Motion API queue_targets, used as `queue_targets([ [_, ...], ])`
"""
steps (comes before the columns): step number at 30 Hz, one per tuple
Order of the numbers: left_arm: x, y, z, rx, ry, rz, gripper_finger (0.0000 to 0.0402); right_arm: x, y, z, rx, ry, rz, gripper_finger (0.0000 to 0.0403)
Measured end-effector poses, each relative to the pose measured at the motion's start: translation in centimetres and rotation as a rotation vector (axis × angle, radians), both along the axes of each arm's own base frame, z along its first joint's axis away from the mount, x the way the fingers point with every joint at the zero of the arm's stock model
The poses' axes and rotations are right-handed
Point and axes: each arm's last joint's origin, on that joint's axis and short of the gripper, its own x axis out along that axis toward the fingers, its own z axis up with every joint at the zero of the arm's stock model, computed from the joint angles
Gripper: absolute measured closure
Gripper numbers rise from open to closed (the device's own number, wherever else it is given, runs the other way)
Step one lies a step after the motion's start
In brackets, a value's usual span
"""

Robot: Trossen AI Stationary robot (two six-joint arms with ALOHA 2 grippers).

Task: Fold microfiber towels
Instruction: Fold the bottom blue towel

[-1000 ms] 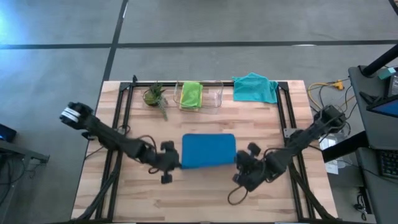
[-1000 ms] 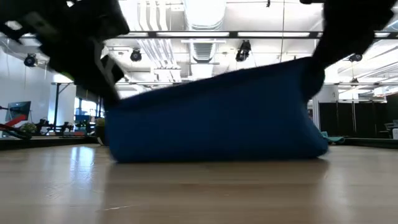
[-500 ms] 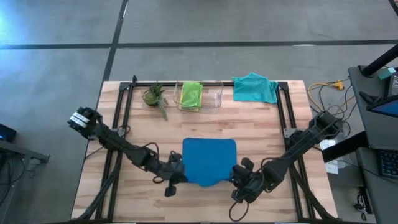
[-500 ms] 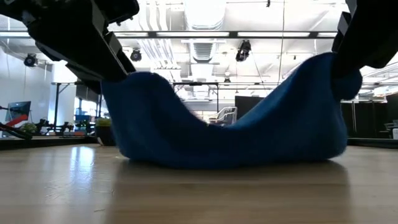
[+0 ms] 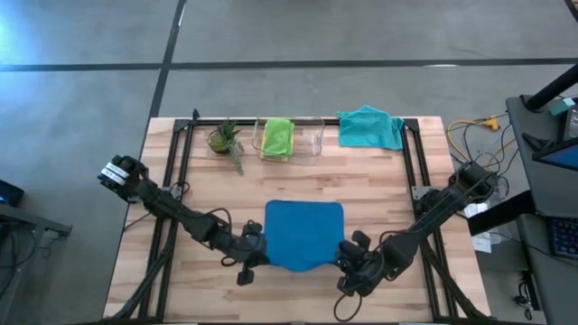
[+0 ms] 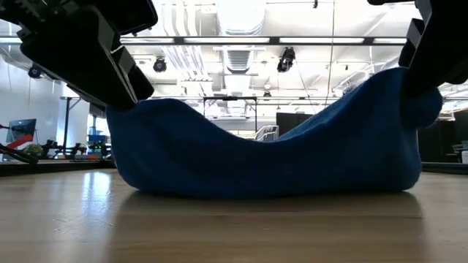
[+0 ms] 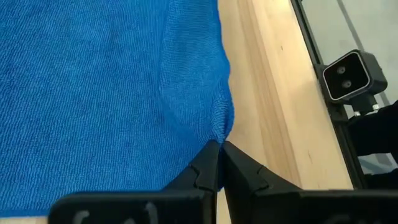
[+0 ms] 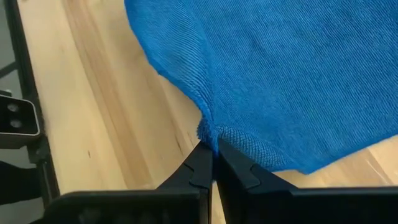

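The dark blue towel (image 5: 303,233) lies spread in the middle of the table, its near edge sagging between two raised corners (image 6: 263,164). My left gripper (image 5: 259,253) is shut on its near left corner, my right gripper (image 5: 344,257) on its near right corner. A lime green towel (image 5: 277,137) sits in the clear bin at the far edge, and a teal towel (image 5: 370,126) lies at the far right. My left gripper pinches the towel's near left corner (image 7: 219,132) between its two fingertips, coming in slanting down from the far left. That corner is lifted; the cloth beyond it runs down onto the table. My right gripper pinches the near right corner (image 8: 208,134) between its fingertips, slanting down from the far right. The corner is held up above the table, with the edge between both corners hanging slack.
A clear plastic bin (image 5: 307,140) and a small potted plant (image 5: 224,137) stand along the far edge. Black frame rails (image 5: 177,162) run along the table's left and right sides. Bare wood lies near the front edge (image 5: 298,302).
Both grippers have gone toward the table's near edge and sunk a little, drawing the towel's near corners with them. The towel, first doubled up and held high, has spread out over the table, and its near edge now sags in the middle.
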Motion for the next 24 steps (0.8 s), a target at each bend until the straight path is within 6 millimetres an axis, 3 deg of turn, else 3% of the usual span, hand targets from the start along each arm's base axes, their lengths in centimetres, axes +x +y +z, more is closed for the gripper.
queue_targets([
  [12, 0.2, 1.2, 0.6, 0.001, -0.013, 0.102, 0.0402, -0.6, -1.1, -0.8, 0.016, 0.023, -0.07, 0.0394],
  [24, -2.6, 4.4, 0.0, 0.02, -0.025, 0.31, 0.0402, -0.9, -5.0, -0.4, 0.009, 0.008, -0.134, 0.0394],
])
